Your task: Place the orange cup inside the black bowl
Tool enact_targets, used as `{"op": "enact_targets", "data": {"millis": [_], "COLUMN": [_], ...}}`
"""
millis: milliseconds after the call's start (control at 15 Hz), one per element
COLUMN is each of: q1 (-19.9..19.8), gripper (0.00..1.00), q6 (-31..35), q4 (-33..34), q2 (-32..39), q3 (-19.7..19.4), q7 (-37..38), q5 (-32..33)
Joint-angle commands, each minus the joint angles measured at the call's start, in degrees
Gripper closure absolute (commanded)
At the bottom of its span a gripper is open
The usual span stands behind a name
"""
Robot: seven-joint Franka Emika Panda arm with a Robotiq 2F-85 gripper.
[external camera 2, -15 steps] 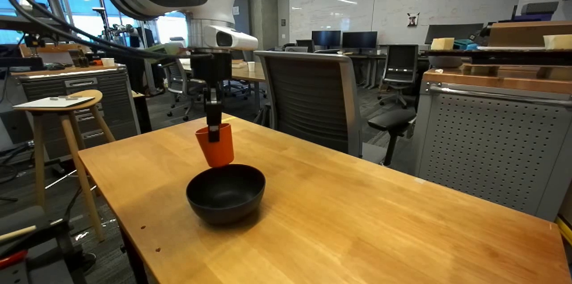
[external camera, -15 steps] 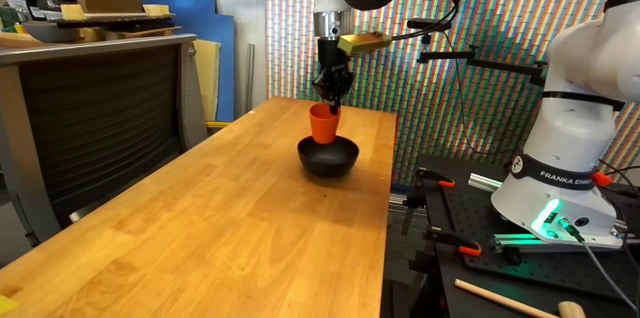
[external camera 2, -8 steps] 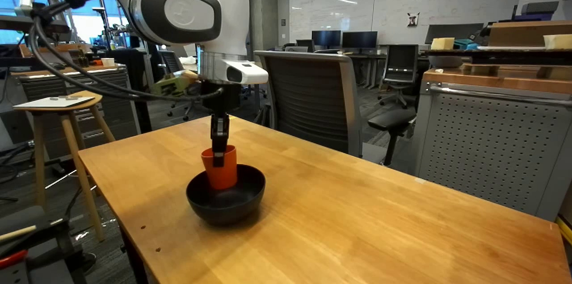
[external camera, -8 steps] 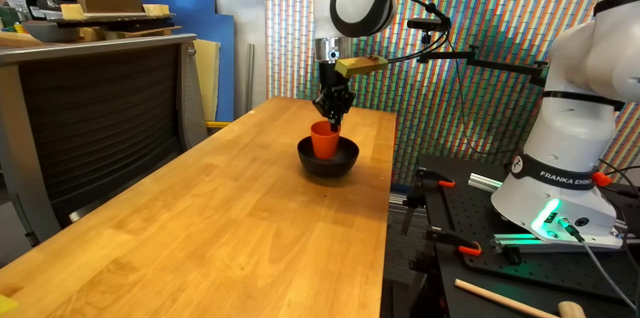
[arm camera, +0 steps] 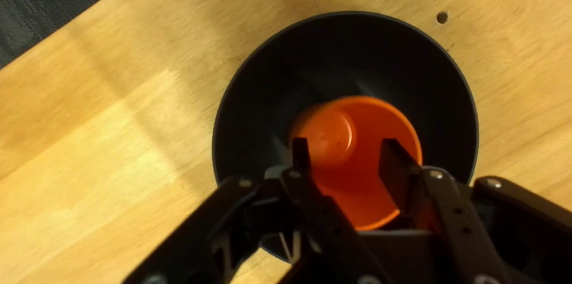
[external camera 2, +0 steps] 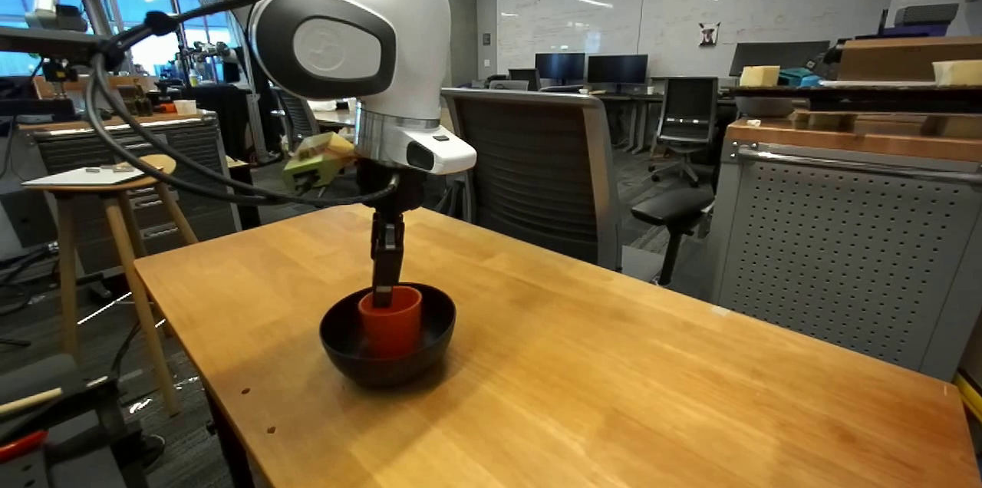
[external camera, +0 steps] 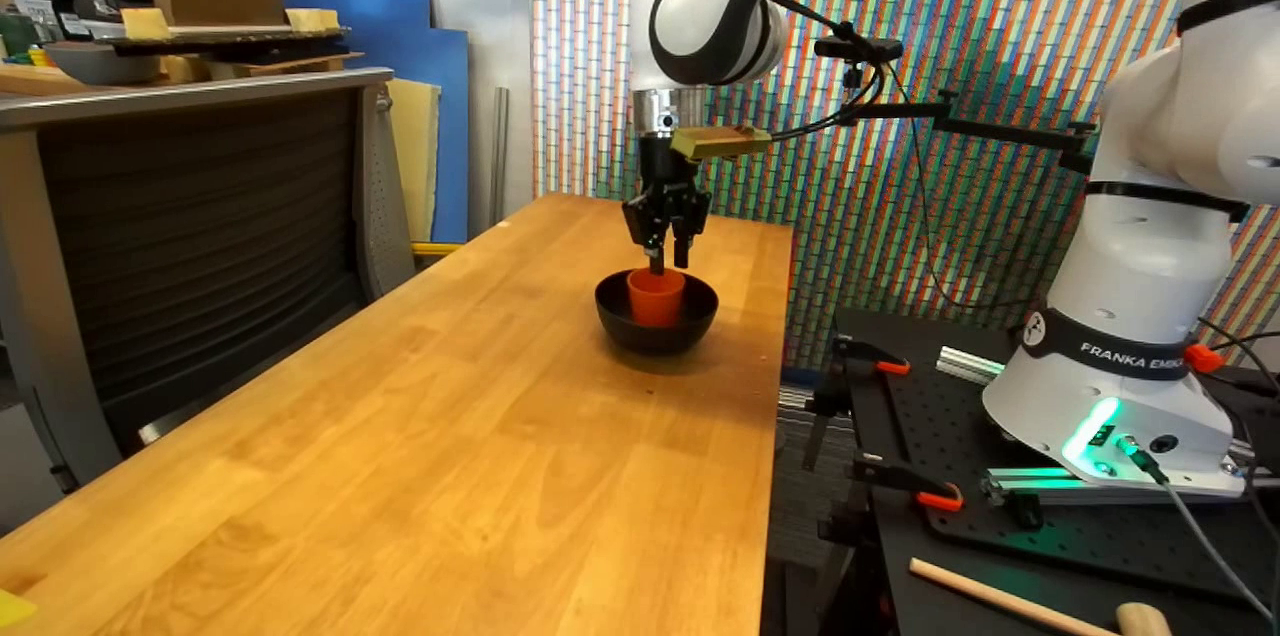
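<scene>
The orange cup [external camera: 656, 299] stands inside the black bowl [external camera: 655, 342], upright or nearly so; both also show in an exterior view, the cup [external camera 2: 394, 331] within the bowl [external camera 2: 376, 374]. In the wrist view the cup [arm camera: 366, 127] sits off-centre in the bowl [arm camera: 344, 47], its mouth facing up. My gripper [arm camera: 345, 148] is open, its fingers [arm camera: 400, 172] apart over the cup's mouth. The gripper [external camera: 669, 264] is right above the cup in both exterior views [external camera 2: 382, 299]. Whether a finger still touches the rim cannot be told.
The bowl rests on the wooden table [external camera: 450, 466], near the edge on the robot base's side. A dark office chair [external camera 2: 537, 173] stands along the table's far side. A wooden stool [external camera 2: 146, 181] stands off the table's end.
My gripper has moved down with the cup into the bowl. Its fingers have opened, and the cup has gone from hanging tilted above the bowl to standing in it.
</scene>
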State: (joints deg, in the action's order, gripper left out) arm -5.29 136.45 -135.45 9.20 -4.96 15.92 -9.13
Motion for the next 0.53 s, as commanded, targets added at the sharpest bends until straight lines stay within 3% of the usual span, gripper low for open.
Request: {"op": "enact_targets", "data": {"millis": [0, 200, 333, 467], "q1": [0.0, 0.7, 1.1, 1.2], "gripper": [0.23, 0.01, 0.0, 0.0], "q6": [-1.1, -2.4, -6.6, -15.0], "q4": [0.0, -1.8, -3.0, -3.7], "q2": [-2.0, -6.2, -10.4, -15.4], "q3": [-0.2, -0.1, 0.3, 1.0], "q7": [-2.3, -2.4, -4.5, -9.9], "q5": [-0.7, 1.9, 3.9, 3.8]}}
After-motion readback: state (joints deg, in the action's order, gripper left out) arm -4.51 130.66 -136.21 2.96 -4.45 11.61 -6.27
